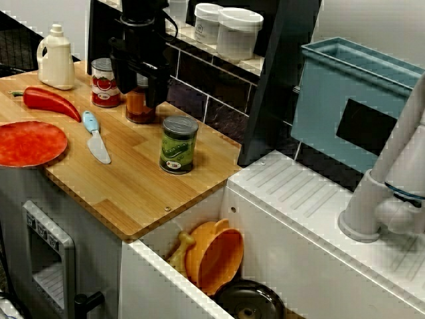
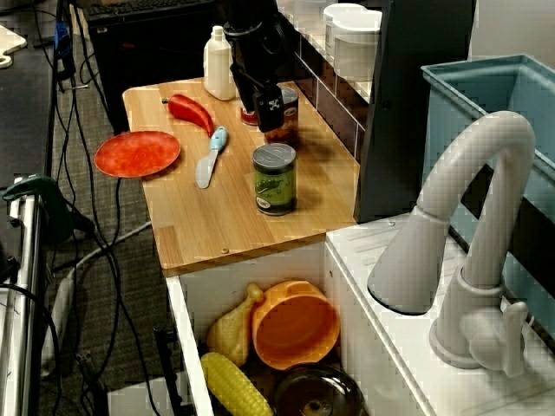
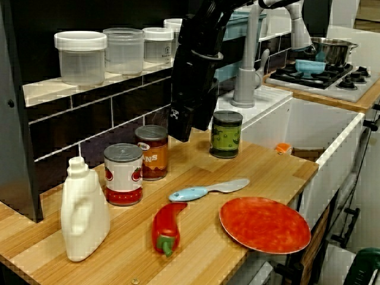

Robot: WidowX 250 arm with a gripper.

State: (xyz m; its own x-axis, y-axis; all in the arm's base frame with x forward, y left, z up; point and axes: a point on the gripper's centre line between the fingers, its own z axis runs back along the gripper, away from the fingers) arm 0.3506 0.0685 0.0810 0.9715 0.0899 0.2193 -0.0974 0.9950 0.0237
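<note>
One orange-labelled can [image 1: 139, 109] is standing at the back of the counter [image 1: 133, 193] beside the tomato can [image 1: 105, 83], gripper [image 1: 141, 94] hovering beside it, jaws apart; likely heavy, rigid, slick, best taken mid-wall.

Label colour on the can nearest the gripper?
Orange-brown with white lettering on the can. It shows best in the view from the front.

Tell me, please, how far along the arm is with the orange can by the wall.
Done: the approach looks well along, as the gripper hangs close beside the orange can, next to the tomato can. In hand: closing in; whether the fingers touch the can cannot be told. Left: the can stands upright on the wooden counter, not yet lifted, so gripping and any move remain.
</note>
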